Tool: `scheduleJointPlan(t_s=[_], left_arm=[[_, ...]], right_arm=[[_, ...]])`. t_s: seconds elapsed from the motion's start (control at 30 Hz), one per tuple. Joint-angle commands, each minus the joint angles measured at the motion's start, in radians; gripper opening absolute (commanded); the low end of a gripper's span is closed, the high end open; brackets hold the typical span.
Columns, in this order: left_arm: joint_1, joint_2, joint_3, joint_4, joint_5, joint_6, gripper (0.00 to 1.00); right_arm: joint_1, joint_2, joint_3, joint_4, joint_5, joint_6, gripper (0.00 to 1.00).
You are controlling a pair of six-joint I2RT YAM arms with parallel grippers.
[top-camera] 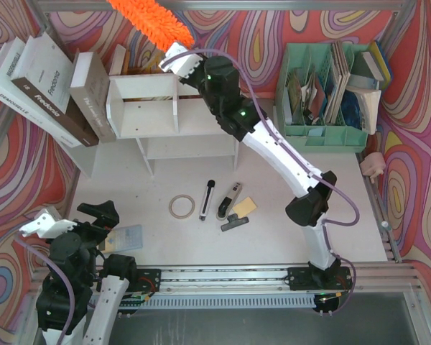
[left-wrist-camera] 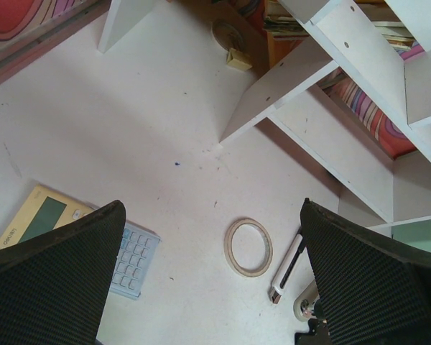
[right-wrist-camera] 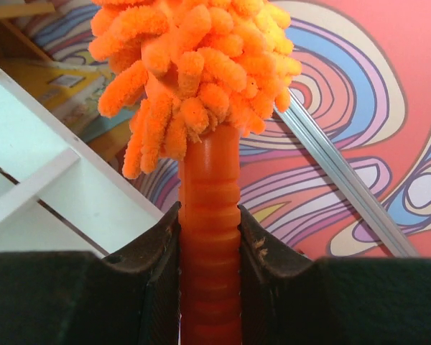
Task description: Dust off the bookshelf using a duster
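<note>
The white bookshelf (top-camera: 154,108) stands at the back left of the table, with books leaning on its left end. My right gripper (top-camera: 174,54) is above the shelf's top right corner, shut on the ribbed handle of the orange duster (top-camera: 149,17). The fluffy head slants up and left, out past the top edge. In the right wrist view the duster (right-wrist-camera: 201,65) rises from between my fingers (right-wrist-camera: 158,244), with a part of the bookshelf (right-wrist-camera: 36,172) to the left. My left gripper (top-camera: 72,215) is held well above table height at the front left, open and holding nothing; the left wrist view shows the bookshelf (left-wrist-camera: 323,108) ahead of it.
A tape ring (top-camera: 181,207), a black pen (top-camera: 206,199), a box cutter (top-camera: 230,199) and small bits lie mid-table. A calculator (top-camera: 123,237) sits by the left arm. A mint-green organizer (top-camera: 323,90) with papers stands at the back right. Large books (top-camera: 50,86) lean at the back left.
</note>
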Motion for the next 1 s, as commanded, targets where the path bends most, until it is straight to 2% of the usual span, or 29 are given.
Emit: scheduleJointPlan(t_s=[0.0,0.23,0.47,0.6,0.73,0.97], left_arm=[[0.004,-0.011,-0.013,0.019,0.001,0.007,0.98],[0.004,-0.002,-0.013,0.022,0.006,0.01,0.98],[0.004,-0.001,-0.015,0.023,0.003,0.01,0.98],[0.004,0.004,-0.013,0.022,0.003,0.011,0.98],[0.004,0.005,-0.015,0.024,0.006,0.01,0.98],[0.004,0.014,-0.013,0.025,0.013,0.013,0.98]], right_arm=[[0.026,-0.113,0.007,0.1,0.005,0.086,0.0],[0.114,-0.379,-0.269,0.137,0.043,0.137,0.0],[0.226,-0.555,-0.423,0.099,0.136,0.248,0.0],[0.33,-0.62,-0.503,0.075,0.26,0.348,0.0],[0.41,-0.669,-0.567,0.011,0.343,0.606,0.0],[0.496,-0.668,-0.67,-0.194,0.373,1.251,0.0]])
